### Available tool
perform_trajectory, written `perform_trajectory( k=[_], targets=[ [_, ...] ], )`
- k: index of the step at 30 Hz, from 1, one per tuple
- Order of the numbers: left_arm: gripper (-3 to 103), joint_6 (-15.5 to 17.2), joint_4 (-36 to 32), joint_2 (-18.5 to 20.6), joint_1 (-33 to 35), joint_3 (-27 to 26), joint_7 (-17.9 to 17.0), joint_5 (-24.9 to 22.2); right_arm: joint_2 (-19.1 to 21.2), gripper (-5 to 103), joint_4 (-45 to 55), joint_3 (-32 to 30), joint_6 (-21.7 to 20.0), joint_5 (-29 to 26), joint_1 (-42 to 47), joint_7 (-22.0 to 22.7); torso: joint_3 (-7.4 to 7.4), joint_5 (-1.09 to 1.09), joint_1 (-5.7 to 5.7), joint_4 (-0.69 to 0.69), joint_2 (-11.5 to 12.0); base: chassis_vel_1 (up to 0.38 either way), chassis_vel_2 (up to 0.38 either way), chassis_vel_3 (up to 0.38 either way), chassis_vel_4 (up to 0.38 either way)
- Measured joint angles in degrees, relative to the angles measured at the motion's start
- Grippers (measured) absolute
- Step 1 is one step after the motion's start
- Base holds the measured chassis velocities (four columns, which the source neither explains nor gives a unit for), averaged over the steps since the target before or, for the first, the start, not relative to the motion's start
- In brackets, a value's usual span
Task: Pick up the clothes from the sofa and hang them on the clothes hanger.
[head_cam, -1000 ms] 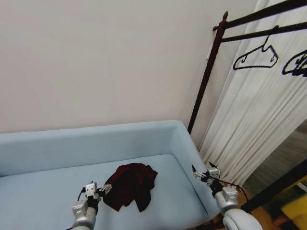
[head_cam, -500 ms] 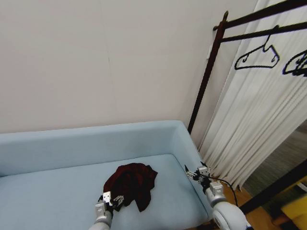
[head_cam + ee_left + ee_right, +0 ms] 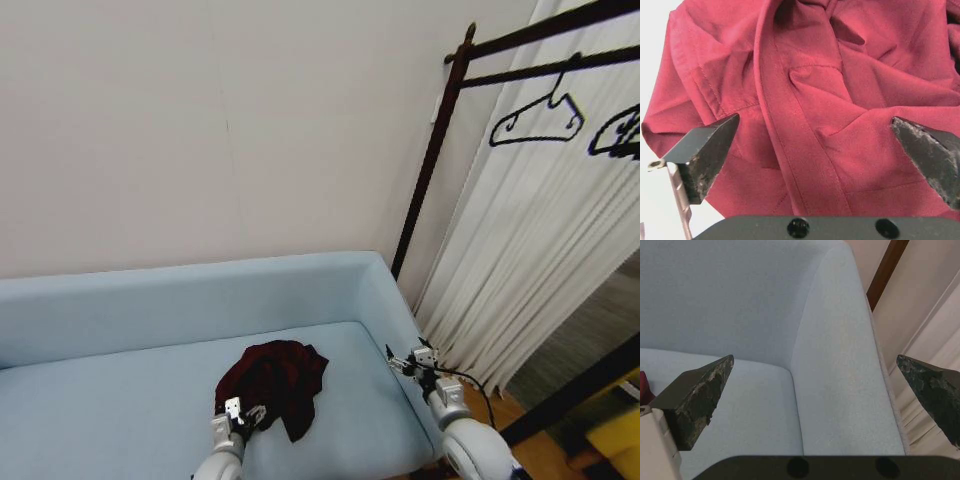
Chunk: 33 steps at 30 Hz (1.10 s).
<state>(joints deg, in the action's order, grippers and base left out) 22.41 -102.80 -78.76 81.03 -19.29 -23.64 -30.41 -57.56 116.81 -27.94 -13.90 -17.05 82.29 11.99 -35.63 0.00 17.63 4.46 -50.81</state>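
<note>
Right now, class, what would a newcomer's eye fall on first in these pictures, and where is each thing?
The crumpled dark red garment stands out on the seat of the pale blue sofa, with the left gripper open at its near edge. To the sofa's right rises a dark clothes rack with black hangers on its rail. The right gripper hovers open by the sofa's right armrest.

No readable text, labels, brands or numbers anywhere.
</note>
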Motion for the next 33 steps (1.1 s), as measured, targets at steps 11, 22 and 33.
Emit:
perform_trajectory(
  k=[11,22,33],
  targets=[
    [90,0.0,-0.2,-0.2,-0.4,0.0,-0.6,0.0,0.0,100,0.9,-0.2,-0.1,0.0,0.8,0.5,0.00,0.00,0.00,0.00,0.0,0.000,0.000,0.000,0.000],
    [100,-2.1,-4.9,-2.1,4.0,-1.9,-5.1,1.1,0.2,100,1.3,-0.1,-0.1,0.5,1.9,0.6,0.00,0.00,-0.01,0.00,0.0,0.000,0.000,0.000,0.000],
    [103,-2.8,-0.6,-3.2,2.1,-2.9,-6.4,-2.2,0.6,100,0.6,2.3,-0.2,0.6,1.0,1.5,0.00,0.00,0.00,0.00,0.0,0.000,0.000,0.000,0.000]
  ],
)
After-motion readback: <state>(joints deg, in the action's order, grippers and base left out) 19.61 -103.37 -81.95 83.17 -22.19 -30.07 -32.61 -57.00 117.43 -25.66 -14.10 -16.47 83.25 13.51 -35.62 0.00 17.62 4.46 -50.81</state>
